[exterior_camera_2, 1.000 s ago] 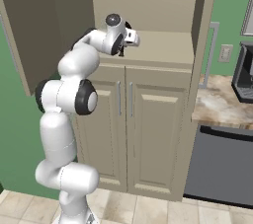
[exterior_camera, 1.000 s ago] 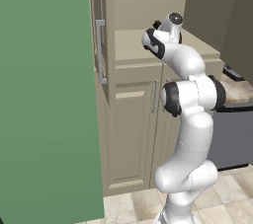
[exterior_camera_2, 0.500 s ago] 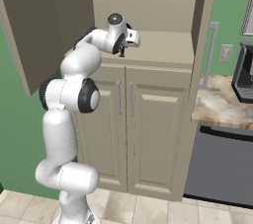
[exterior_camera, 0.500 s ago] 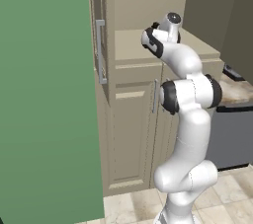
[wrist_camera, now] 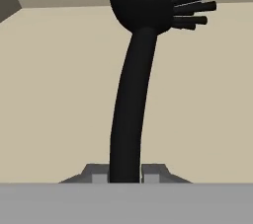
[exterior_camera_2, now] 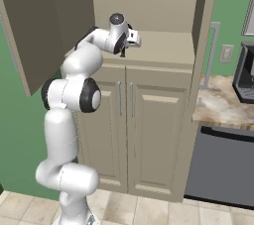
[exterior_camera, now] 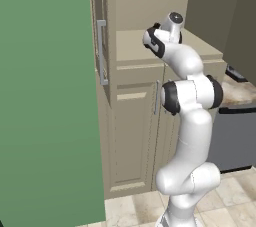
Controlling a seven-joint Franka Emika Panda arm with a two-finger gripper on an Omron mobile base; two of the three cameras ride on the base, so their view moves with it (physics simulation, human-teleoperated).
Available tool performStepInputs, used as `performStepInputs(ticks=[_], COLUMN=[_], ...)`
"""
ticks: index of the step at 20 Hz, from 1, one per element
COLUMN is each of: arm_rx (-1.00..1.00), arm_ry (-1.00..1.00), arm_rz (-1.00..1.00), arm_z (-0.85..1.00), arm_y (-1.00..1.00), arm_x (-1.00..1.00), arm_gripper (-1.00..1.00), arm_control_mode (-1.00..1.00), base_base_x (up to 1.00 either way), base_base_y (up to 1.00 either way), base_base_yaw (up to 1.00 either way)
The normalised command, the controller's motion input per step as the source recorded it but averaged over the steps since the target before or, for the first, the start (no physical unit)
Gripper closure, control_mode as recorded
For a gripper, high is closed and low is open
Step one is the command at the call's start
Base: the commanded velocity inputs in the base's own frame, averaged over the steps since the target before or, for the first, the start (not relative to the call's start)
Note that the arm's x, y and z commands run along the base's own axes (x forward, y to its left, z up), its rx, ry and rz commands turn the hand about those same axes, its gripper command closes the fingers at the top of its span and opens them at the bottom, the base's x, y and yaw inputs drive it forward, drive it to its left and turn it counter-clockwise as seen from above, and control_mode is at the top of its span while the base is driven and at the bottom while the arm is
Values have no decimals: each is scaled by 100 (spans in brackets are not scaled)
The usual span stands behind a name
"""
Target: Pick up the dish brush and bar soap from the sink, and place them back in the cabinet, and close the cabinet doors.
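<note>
Tall beige wooden cabinet (exterior_camera: 150, 46) with its raised-panel doors swung open: one door (exterior_camera: 102, 46) at left with a long grey bar handle (exterior_camera: 101, 53), a second door (exterior_camera_2: 206, 30) at right with its own grey bar handle (exterior_camera_2: 215, 50). The two-finger tool (exterior_camera_2: 124, 50) hangs over the beige inner shelf (exterior_camera_2: 163, 45), its tips pressed against the thin curved handle of the all-black dish brush (wrist_camera: 136, 70), whose tufted head points toward the back of the compartment. To place well, the brush should probably be lowered until it rests on the shelf before release, and the hand withdrawn straight back, clear of both doors. Count: one brush, one cabinet, two open upper doors, two lower doors (exterior_camera_2: 126, 130).
</note>
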Motion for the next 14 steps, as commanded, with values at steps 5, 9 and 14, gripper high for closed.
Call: performStepInputs(ticks=[5,9,14], arm_rx=[0,0,0], arm_ry=[1,0,0], arm_rz=[1,2,2], arm_z=[-16,-11,-10], arm_y=[0,0,0], arm_x=[14,13,7], arm_gripper=[100,100,100], arm_control_mode=[-100,-100,-100], base_base_x=[0,0,0], base_base_y=[0,0,0], base_base_yaw=[0,0,0])
